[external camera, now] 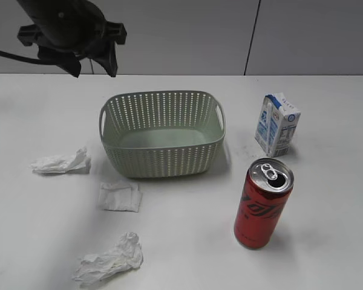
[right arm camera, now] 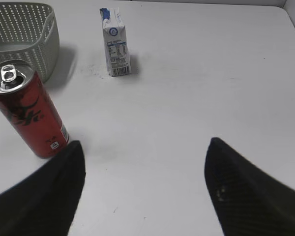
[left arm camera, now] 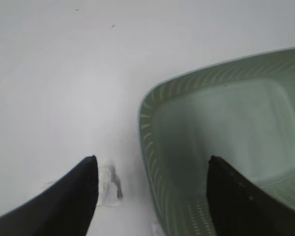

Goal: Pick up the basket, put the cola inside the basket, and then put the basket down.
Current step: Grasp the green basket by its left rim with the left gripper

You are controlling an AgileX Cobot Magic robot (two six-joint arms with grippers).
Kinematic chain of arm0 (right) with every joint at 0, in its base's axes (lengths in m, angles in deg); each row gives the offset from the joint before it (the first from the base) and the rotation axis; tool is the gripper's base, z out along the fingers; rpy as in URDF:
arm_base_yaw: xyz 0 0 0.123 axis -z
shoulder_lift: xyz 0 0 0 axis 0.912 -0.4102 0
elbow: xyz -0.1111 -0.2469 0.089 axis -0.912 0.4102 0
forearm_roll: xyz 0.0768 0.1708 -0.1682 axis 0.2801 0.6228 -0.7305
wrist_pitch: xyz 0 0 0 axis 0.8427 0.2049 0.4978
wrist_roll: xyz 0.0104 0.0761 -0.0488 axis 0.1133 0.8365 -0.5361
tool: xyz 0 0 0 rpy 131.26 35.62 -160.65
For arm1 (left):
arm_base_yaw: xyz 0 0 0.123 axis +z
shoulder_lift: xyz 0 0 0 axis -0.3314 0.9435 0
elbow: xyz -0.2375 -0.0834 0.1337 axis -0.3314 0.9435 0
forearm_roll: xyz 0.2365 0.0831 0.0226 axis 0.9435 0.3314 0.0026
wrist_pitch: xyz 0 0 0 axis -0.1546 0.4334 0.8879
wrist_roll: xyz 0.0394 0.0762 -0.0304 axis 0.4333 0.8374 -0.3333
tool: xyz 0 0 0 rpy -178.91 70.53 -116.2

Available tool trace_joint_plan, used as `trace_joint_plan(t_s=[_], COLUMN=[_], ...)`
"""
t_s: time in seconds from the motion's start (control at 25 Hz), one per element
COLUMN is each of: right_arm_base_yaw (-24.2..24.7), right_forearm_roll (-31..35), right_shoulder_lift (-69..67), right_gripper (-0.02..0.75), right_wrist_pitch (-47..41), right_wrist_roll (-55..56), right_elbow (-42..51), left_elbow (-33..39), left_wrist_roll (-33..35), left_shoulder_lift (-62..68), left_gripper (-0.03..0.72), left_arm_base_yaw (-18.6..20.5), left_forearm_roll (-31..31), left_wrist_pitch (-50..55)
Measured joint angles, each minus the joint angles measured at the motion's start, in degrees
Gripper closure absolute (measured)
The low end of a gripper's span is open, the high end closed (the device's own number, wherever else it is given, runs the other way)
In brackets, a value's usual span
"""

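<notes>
The basket [external camera: 162,134] sits upright and empty near the middle of the white tabletop [external camera: 327,241], and everything else is placed here by it. The cola [external camera: 263,204] stands upright on the tabletop in front of the basket and off to its right, well clear of its wall, with its silver top and pull tab facing up. A small white-and-blue milk carton [external camera: 277,124] stands to the right of the basket, beyond the cola and apart from both. Three crumpled white tissues lie on the basket's other side: one [external camera: 62,162] to its left, one flatter piece [external camera: 120,196] just in front of its left corner, and one [external camera: 109,260] further forward still. The left gripper [left arm camera: 150,196] hangs above the tabletop behind the basket and to its left; in the left wrist view its dark fingers [left arm camera: 71,204] are spread wide with nothing between them, one over bare tabletop and the other over the basket's interior, straddling the left rim. The right gripper [right arm camera: 142,191] does not appear in the exterior view; its wrist view shows its fingers [right arm camera: 246,191] likewise parted and holding nothing, over bare tabletop in front and to the right of the basket, with the cola just beyond its left finger.
</notes>
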Motion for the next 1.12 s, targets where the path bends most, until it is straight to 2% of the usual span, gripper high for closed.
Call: trace_joint_plan(t_s=[0.24, 0.84, 1.0, 1.12], right_arm_base_yaw=[0.0, 0.0, 0.0, 0.0], right_forearm_roll=[0.05, 0.05, 0.05, 0.05], right_shoulder_lift=[0.0, 0.0, 0.0, 0.0], right_gripper=[0.167, 0.167, 0.167, 0.167], right_wrist_pitch=[0.0, 0.0, 0.0, 0.0], right_wrist_roll=[0.0, 0.0, 0.0, 0.0], right_elbow=[0.0, 0.0, 0.0, 0.0], left_elbow=[-2.41, -2.48, -2.48, -2.48], left_wrist_roll=[-4.28, -10.07, -10.47, -10.46], left_shoulder_lift=[6.64, 16.83, 17.51, 17.56], left_gripper=[0.167, 0.169, 0.237, 0.361], left_arm_base_yaw=[-0.58, -0.58, -0.58, -0.58], left_forearm_roll=[0.87, 0.0, -1.24, -1.4], left_wrist_pitch=[2.54, 2.82, 2.23, 1.97])
